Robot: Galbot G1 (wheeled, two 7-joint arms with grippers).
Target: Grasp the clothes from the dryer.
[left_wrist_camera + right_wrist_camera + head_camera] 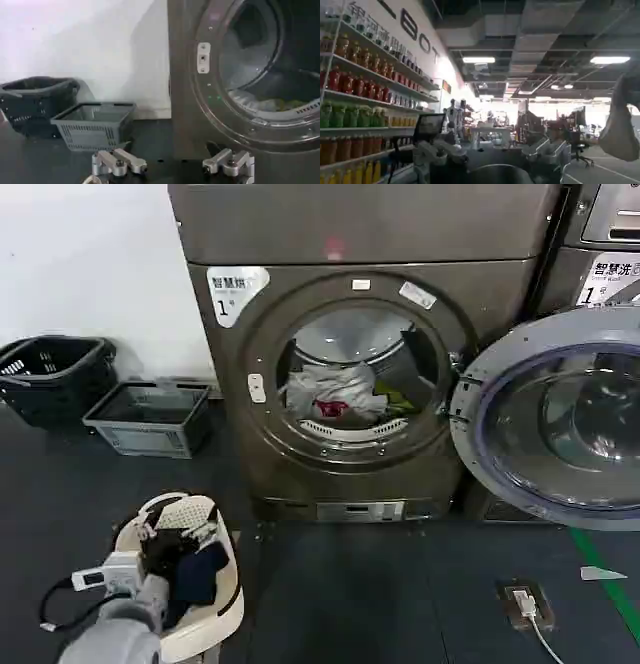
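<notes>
The dryer stands against the white wall, a bronze-grey front-loader with a white "1" sticker at the upper corner of its face, and its silver-rimmed glass door is swung wide open to the robot's right. Inside the round porthole the clothes lie heaped at the bottom of the drum: mostly white fabric with a red patch low in the middle and a yellow-green piece toward the right. The left claw hangs low in front of the dryer's lower left edge, its two metal fingers spread well apart and grasping nothing; past it, in the left wrist view, the drum's rim and a little of the yellow-green fabric can be seen. In the head view the left arm sits at the bottom left, above a cream-coloured basket on the dark floor that holds dark navy and black garments. Two more baskets rest on the floor by the wall to the left of the dryer, a grey one and a black one beside it. The right claw points away into a room with shelves of bottles, its fingers released and apart with nothing between them
</notes>
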